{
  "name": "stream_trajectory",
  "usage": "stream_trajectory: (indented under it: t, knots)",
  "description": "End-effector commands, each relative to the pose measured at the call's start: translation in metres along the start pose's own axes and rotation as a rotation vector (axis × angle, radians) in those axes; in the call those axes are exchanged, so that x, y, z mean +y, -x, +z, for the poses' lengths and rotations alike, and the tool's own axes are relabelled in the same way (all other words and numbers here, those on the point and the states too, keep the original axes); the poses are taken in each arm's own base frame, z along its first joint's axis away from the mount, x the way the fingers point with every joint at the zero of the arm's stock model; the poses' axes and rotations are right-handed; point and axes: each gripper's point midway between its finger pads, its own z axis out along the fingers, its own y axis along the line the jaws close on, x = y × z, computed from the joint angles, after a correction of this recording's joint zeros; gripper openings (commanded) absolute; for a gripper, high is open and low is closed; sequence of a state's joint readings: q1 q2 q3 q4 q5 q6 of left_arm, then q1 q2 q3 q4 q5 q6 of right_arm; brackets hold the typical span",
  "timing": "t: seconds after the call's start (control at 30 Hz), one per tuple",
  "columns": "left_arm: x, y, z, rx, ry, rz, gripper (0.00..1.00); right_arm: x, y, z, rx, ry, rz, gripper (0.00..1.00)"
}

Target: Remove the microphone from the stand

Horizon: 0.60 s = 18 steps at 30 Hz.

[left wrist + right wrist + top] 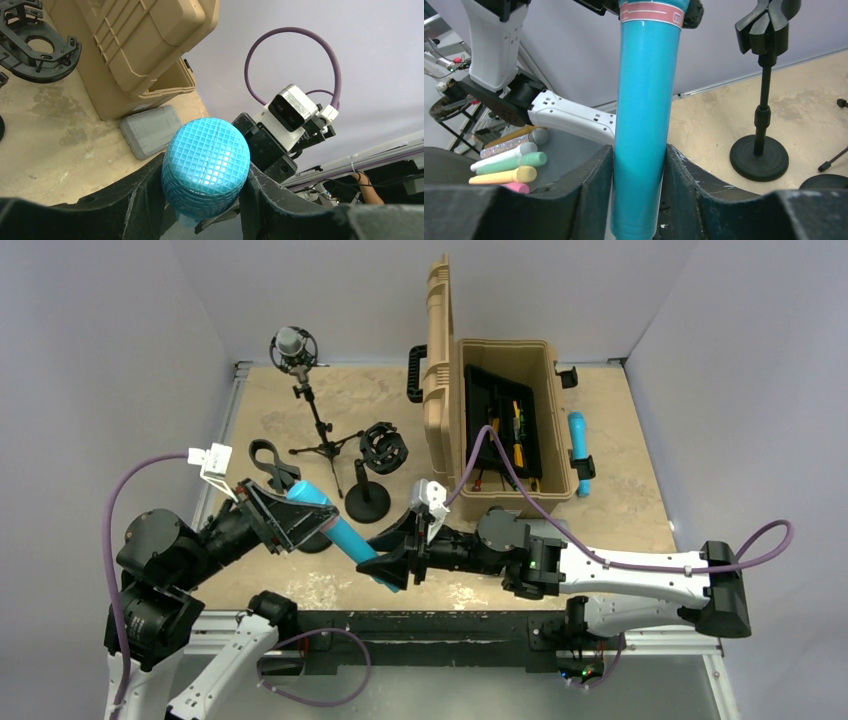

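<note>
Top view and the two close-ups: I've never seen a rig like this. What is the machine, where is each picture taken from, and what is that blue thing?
Two robot arms are bolted at the near table edge, each ending in a two-finger gripper. The top view looks down from above and behind them. The close-ups come from wrist cameras, so each shows its own fingers. Together the arms hold a blue mic: the left gripper grips its mesh head, the right gripper its handle. On the table are an open toolbox, a tripod carrying a gray mic, a round-base stand with an empty mount, and a second mic.
</note>
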<state>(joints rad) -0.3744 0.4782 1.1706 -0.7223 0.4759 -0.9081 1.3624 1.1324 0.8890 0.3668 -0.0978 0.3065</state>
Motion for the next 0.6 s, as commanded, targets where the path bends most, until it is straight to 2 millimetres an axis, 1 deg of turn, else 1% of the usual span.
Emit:
stream_trajectory:
  t: [0.0, 0.03, 0.07, 0.17, 0.2, 0.23, 0.27, 0.3, 0.33, 0.43, 0.47, 0.5, 0.57]
  knots:
    - [-0.012, 0.010, 0.001, -0.053, -0.055, -0.012, 0.00, 0.000, 0.021, -0.003, -0.090, -0.016, 0.009, 0.35]
    - [-0.013, 0.012, 0.000, -0.061, -0.057, -0.017, 0.00, 0.000, 0.021, -0.003, -0.088, -0.019, 0.009, 0.31]
    - [-0.013, 0.012, 0.000, -0.065, -0.060, -0.020, 0.00, -0.001, 0.020, -0.002, -0.086, -0.022, 0.009, 0.29]
    - [-0.015, 0.013, -0.002, -0.075, -0.064, -0.010, 0.00, -0.004, 0.017, 0.001, -0.080, -0.036, 0.007, 0.31]
    - [-0.015, 0.013, -0.003, -0.079, -0.063, -0.011, 0.00, -0.006, 0.018, 0.003, -0.082, -0.044, 0.009, 0.31]
    - [-0.015, 0.013, -0.004, -0.080, -0.064, -0.009, 0.00, -0.007, 0.019, 0.004, -0.083, -0.049, 0.009, 0.28]
    - [-0.016, 0.013, -0.004, -0.081, -0.067, -0.008, 0.00, -0.007, 0.020, 0.005, -0.083, -0.051, 0.008, 0.25]
    - [-0.017, 0.013, -0.005, -0.081, -0.071, -0.005, 0.00, -0.006, 0.022, 0.006, -0.088, -0.048, 0.006, 0.11]
    - [-0.018, 0.013, -0.006, -0.082, -0.074, -0.002, 0.00, -0.005, 0.026, 0.007, -0.099, -0.046, 0.003, 0.00]
    - [-0.020, 0.014, -0.009, -0.095, -0.084, 0.027, 0.00, -0.005, 0.034, 0.010, -0.117, -0.049, -0.008, 0.00]
    - [-0.021, 0.015, -0.010, -0.096, -0.084, 0.048, 0.04, -0.004, 0.038, 0.010, -0.126, -0.049, -0.010, 0.00]
    - [-0.021, 0.014, -0.013, -0.093, -0.074, 0.073, 0.17, -0.004, 0.041, 0.010, -0.132, -0.050, -0.013, 0.00]
    - [-0.018, 0.015, -0.020, -0.104, -0.047, 0.123, 0.54, -0.002, 0.050, 0.009, -0.148, -0.051, -0.022, 0.00]
